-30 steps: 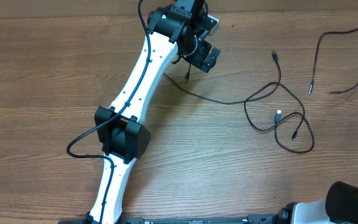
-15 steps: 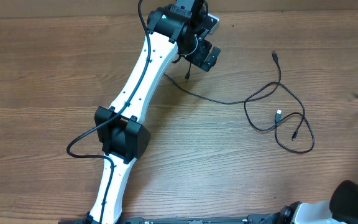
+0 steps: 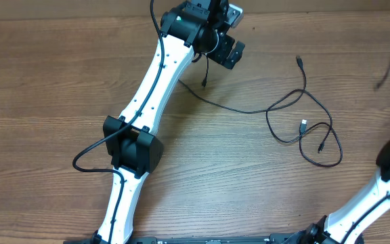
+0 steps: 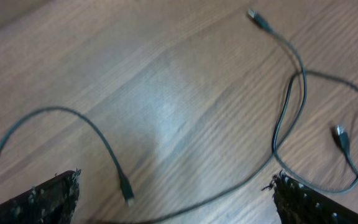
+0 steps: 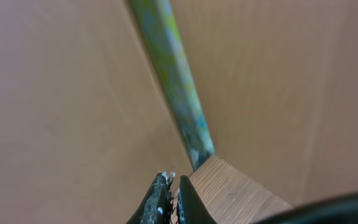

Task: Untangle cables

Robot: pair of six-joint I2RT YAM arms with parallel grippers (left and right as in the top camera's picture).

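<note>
Overhead, the wooden table [image 3: 46, 81] fills the frame. The left arm [image 3: 151, 81], white with black joints, stretches diagonally from the near edge to the far middle, and the left gripper [image 3: 227, 49] hangs above the wood there. The right arm [image 3: 384, 186] shows only in the lower right corner, with its tool outside this view.

The cables [image 3: 302, 139] lie on the table right of centre. They are thin black cords in overlapping loops, and one strand trails left to the spot below the left gripper. A blurred dark streak [image 3: 388, 68] sits near the right edge; what it is cannot be told.

In the left wrist view the left gripper [image 4: 179, 208] has its jaws spread as wide as they go, with nothing between them, only cord on the wood beneath. In the right wrist view the right gripper [image 5: 169, 202] has its fingertips pressed together; whether anything is pinched there cannot be told.

Smallest are the ends — a dark plug [image 3: 299, 61] at the far tip of the tangle, and a silver-tipped plug [image 3: 304, 125] inside the loops.
</note>
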